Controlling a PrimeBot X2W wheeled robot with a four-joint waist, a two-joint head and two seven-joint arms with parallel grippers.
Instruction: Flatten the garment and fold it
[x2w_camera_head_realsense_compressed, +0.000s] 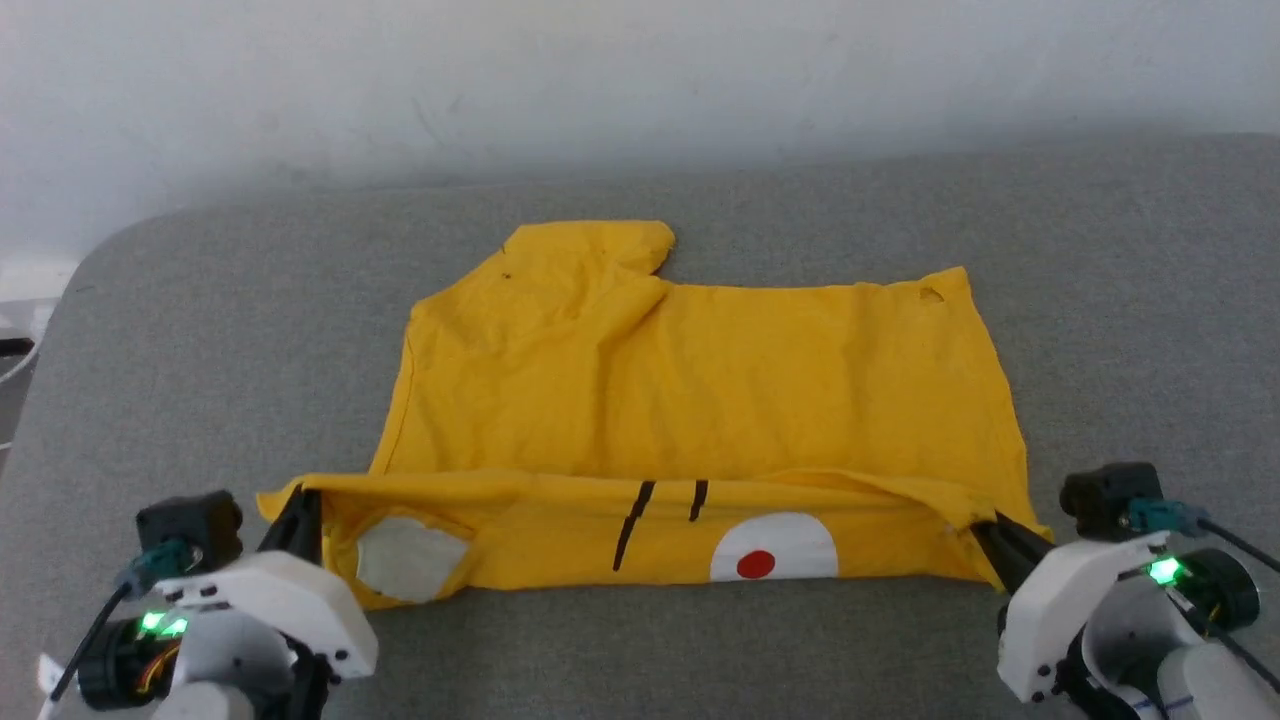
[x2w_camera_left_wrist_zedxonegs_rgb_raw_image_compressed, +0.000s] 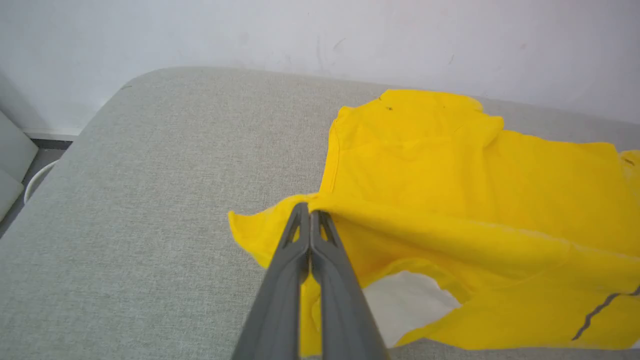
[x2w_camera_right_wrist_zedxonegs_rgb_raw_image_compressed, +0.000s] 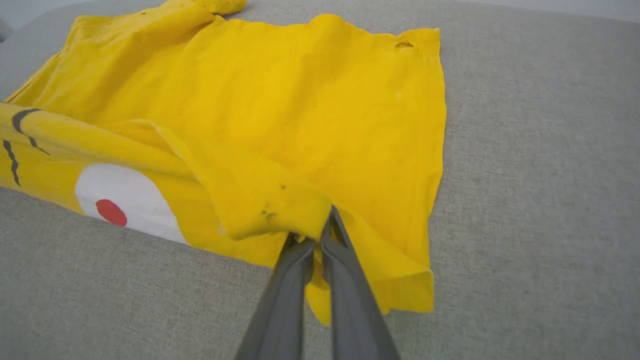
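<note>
The bright yellow garment (x2w_camera_head_realsense_compressed: 690, 380) lies spread on the grey padded table (x2w_camera_head_realsense_compressed: 200, 330), back side up. Its near edge is lifted and turned over in a strip that shows black whisker marks, a white patch and a white half-circle with a red dot (x2w_camera_head_realsense_compressed: 756, 564). My left gripper (x2w_camera_head_realsense_compressed: 300, 497) is shut on the strip's left corner; in the left wrist view the garment (x2w_camera_left_wrist_zedxonegs_rgb_raw_image_compressed: 475, 200) is pinched at the left gripper (x2w_camera_left_wrist_zedxonegs_rgb_raw_image_compressed: 310, 210) tips. My right gripper (x2w_camera_head_realsense_compressed: 985, 528) is shut on the right corner; the right wrist view shows the garment (x2w_camera_right_wrist_zedxonegs_rgb_raw_image_compressed: 310, 110) bunched over the right gripper (x2w_camera_right_wrist_zedxonegs_rgb_raw_image_compressed: 317, 235) tips.
A white wall (x2w_camera_head_realsense_compressed: 640, 80) rises behind the table's far edge. The table's rounded left corner (x2w_camera_left_wrist_zedxonegs_rgb_raw_image_compressed: 125, 85) drops to a floor with a white cable and a pale boxy object (x2w_camera_left_wrist_zedxonegs_rgb_raw_image_compressed: 35, 182). Bare grey surface surrounds the shirt on all sides.
</note>
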